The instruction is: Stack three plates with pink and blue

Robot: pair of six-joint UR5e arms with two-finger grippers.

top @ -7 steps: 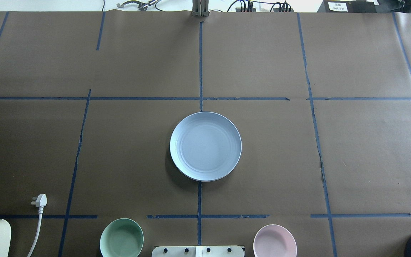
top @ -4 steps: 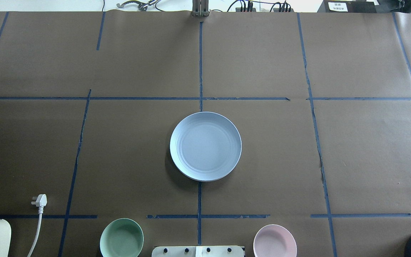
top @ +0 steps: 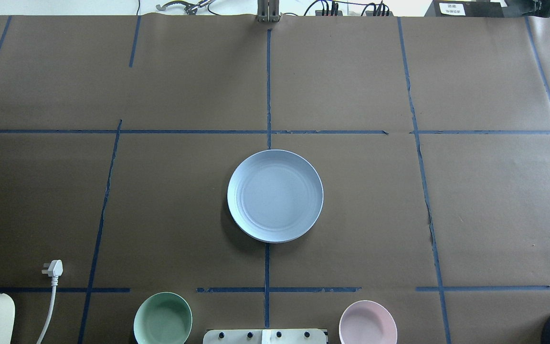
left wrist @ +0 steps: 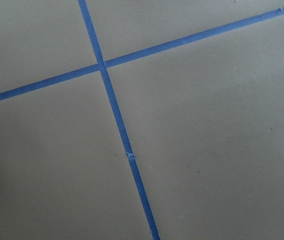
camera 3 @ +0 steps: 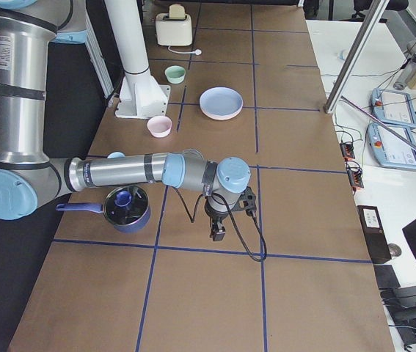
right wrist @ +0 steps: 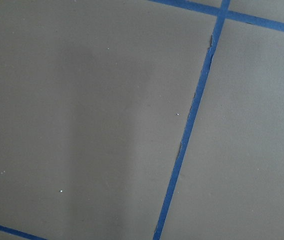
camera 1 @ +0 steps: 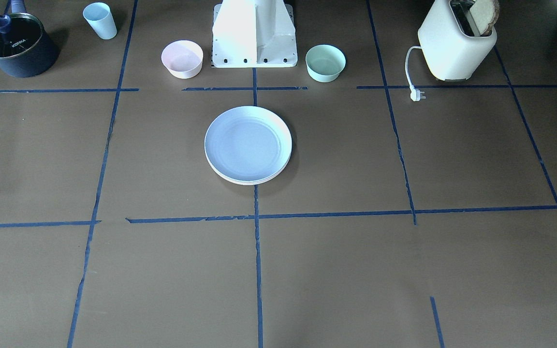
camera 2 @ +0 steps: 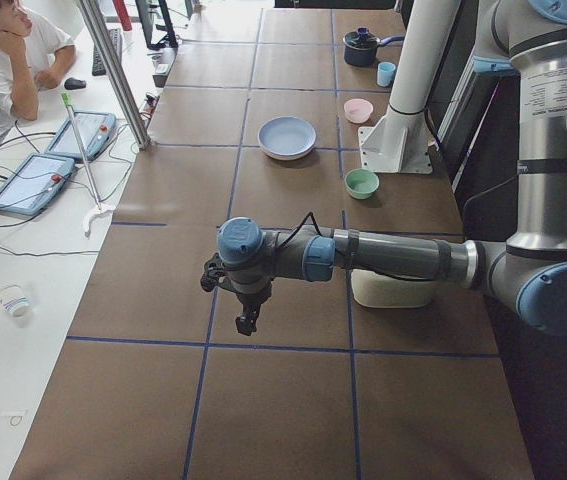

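A stack of plates sits at the table's middle with a blue plate on top. In the front-facing view a pale rim shows under the blue one. The lower plates' colours are mostly hidden. My left gripper hangs over bare table far from the stack, seen only in the exterior left view. My right gripper hangs over bare table at the other end, seen only in the exterior right view. I cannot tell whether either is open or shut. The wrist views show only brown table and blue tape.
A green bowl and a pink bowl flank the robot base. A toaster with its plug stands on my left. A dark pot and a blue cup stand on my right.
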